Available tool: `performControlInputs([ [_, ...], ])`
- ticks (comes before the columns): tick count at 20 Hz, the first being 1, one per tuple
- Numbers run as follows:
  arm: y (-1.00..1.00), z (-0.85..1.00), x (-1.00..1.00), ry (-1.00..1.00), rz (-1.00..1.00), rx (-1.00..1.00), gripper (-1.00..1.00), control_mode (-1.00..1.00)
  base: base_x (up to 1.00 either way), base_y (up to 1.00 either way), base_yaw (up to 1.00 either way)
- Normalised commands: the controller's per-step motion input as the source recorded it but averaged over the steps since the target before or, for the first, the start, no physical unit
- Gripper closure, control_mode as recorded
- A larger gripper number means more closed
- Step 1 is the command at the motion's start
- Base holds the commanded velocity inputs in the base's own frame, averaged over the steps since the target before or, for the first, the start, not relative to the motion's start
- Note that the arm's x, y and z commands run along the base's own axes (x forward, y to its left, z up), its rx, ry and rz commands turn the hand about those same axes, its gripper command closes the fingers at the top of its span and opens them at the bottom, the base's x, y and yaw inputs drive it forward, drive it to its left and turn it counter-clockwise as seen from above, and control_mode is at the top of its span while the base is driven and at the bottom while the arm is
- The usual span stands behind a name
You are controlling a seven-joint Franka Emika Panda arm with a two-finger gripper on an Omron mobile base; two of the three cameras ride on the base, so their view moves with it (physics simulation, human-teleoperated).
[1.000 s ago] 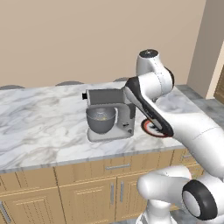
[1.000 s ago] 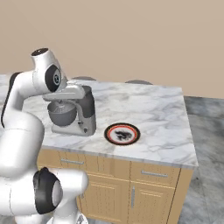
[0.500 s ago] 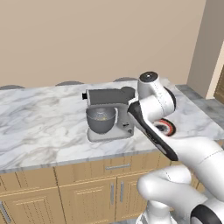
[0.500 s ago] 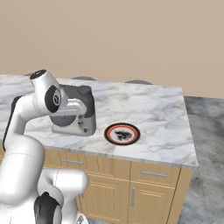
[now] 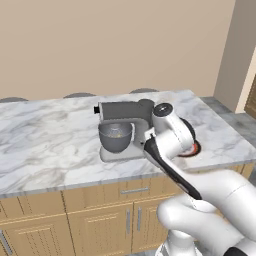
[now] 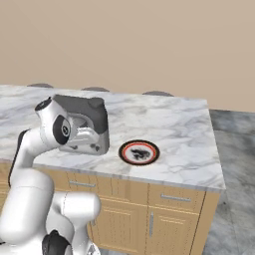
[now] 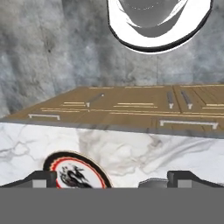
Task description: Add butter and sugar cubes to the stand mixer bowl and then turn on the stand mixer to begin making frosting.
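Observation:
The grey stand mixer stands on the marble counter with its boxy head over the stand mixer bowl. A small pale patch lies inside the bowl, too small to tell apart as butter or sugar cubes. My arm bends low in front of the mixer's column, hiding the switch. My gripper is open, its fingertips wide apart with nothing between them. It hangs well above the counter in front of the mixer, close to the gripper.
A flat red-rimmed plate with a dark pattern lies on the counter right of the mixer; the plate sits under my left fingertip. The counter's front edge and wooden cabinet drawers lie beyond.
My arm has moved lower in front of the mixer. The mixer, bowl and plate have stayed put.

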Motion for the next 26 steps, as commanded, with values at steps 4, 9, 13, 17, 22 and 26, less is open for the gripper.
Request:
performControlInputs([
  [4,0.06,-0.33,0.24,0.00,0.00,-0.03,-1.00,-1.00,0.00,0.00,0.00],
  [9,0.09,-0.27,0.41,0.00,0.00,-0.01,-1.00,-1.00,0.00,0.00,0.00],
  [13,0.11,-0.23,0.46,0.00,0.00,-0.01,-1.00,-1.00,0.00,0.00,0.00],
  [17,0.01,-0.16,0.36,0.00,0.00,-0.04,-1.00,-1.00,0.00,0.00,0.00],
  [22,0.00,-0.23,0.37,0.00,0.00,-0.07,-1.00,-1.00,0.00,0.00,0.00],
  [26,0.00,-0.20,0.35,0.00,0.00,-0.05,-1.00,-1.00,0.00,0.00,0.00],
])
